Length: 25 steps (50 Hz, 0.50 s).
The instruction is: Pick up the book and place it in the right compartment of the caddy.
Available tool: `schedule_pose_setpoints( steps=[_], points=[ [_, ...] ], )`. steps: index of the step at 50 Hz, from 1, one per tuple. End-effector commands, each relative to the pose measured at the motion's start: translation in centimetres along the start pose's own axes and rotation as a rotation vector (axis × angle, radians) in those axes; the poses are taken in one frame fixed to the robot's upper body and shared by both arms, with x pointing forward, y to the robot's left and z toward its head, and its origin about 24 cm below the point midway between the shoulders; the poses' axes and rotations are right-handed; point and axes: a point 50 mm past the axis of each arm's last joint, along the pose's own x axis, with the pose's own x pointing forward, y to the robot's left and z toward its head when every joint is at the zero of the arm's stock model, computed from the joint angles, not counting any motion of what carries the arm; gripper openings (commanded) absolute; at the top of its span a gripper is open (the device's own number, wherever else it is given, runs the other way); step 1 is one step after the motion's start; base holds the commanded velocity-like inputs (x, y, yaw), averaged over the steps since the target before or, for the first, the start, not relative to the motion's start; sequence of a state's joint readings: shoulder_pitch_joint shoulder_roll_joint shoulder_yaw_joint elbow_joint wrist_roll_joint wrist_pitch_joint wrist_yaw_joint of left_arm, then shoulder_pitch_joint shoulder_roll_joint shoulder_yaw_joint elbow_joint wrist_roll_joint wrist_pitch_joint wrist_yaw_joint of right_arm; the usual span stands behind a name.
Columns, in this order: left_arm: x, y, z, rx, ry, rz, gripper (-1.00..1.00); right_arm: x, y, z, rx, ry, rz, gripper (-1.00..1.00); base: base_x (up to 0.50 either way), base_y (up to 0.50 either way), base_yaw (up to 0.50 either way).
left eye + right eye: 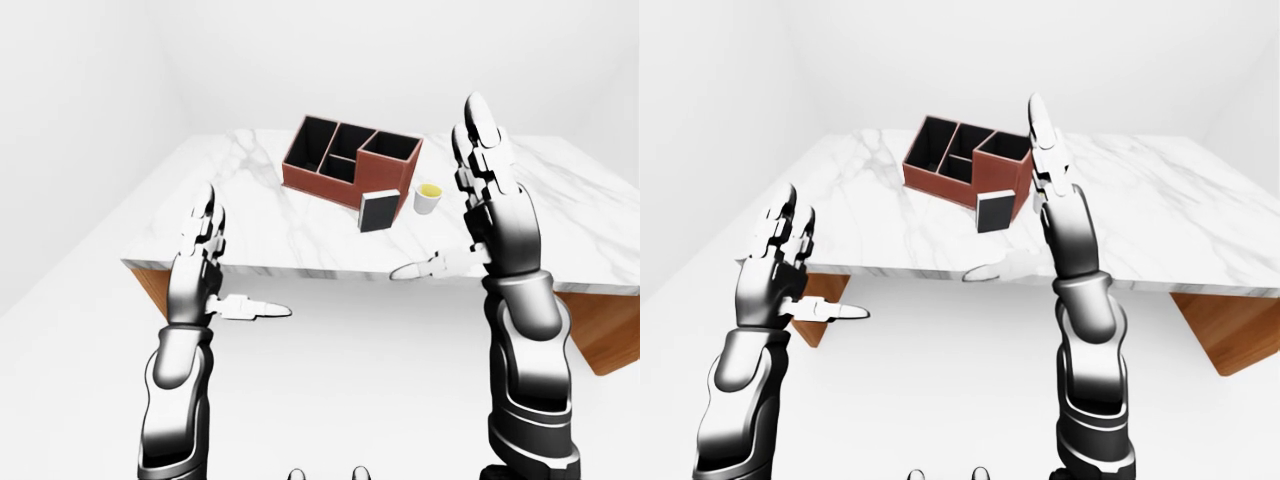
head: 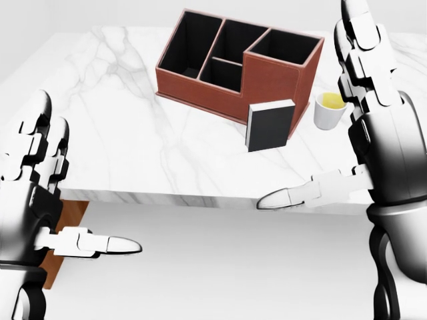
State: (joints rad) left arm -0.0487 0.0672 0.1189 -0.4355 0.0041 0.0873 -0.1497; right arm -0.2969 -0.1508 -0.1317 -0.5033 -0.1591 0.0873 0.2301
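Observation:
A dark book (image 2: 270, 125) with a white spine stands upright on the marble table (image 2: 127, 133), just in front of the tall right end of the red-brown caddy (image 2: 233, 63). The caddy has several black-lined compartments. My right hand (image 2: 347, 120) is open, fingers pointing up and thumb stretched left, raised to the right of the book and apart from it. My left hand (image 2: 57, 200) is open and empty, low at the left, short of the table's near edge.
A small white cup (image 2: 329, 110) with yellow contents stands just right of the book and caddy, close to my right hand. The table's near edge (image 2: 167, 198) runs across the view between my hands and the caddy. Wooden table supports (image 1: 610, 330) show beneath.

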Motion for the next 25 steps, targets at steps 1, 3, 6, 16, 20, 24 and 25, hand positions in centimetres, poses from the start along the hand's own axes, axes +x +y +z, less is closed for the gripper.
schedule_pose_setpoints(
  steps=[1, 3, 6, 16, 20, 24, 25],
  points=[
    [-0.05, 0.14, 0.99, 0.001, -0.043, 0.005, 1.00, 0.20, -0.43, 0.38, -0.007, -0.020, -0.011, 1.00, 0.17, 0.02, 0.00],
    [-0.07, 0.14, 1.12, 0.000, -0.048, 0.006, 1.00, 0.23, -0.44, 0.23, -0.011, -0.013, -0.013, 1.00, 0.17, 0.02, 0.00],
    [-0.11, 0.14, 1.19, 0.000, -0.051, 0.006, 1.00, 0.19, -0.52, 0.28, -0.010, -0.016, -0.014, 1.00, 0.18, 0.02, 0.00],
    [-0.15, 0.13, 1.24, 0.004, -0.052, 0.005, 1.00, 0.07, -0.76, 0.33, -0.017, -0.016, -0.021, 1.00, 0.18, 0.02, 0.00],
    [-0.01, 0.18, 0.81, -0.001, -0.035, 0.010, 1.00, 0.03, -0.89, 0.24, -0.011, -0.013, -0.028, 1.00, 0.18, 0.02, 0.00],
    [-0.02, 0.15, 0.66, -0.005, -0.029, 0.011, 1.00, 0.00, -0.90, 0.10, -0.010, -0.007, -0.027, 1.00, 0.17, 0.02, 0.00],
    [-0.04, 0.13, 0.70, -0.003, -0.030, 0.010, 1.00, 0.00, -0.90, 0.10, -0.011, -0.007, -0.027, 1.00, 0.18, 0.02, 0.00]
  ],
)
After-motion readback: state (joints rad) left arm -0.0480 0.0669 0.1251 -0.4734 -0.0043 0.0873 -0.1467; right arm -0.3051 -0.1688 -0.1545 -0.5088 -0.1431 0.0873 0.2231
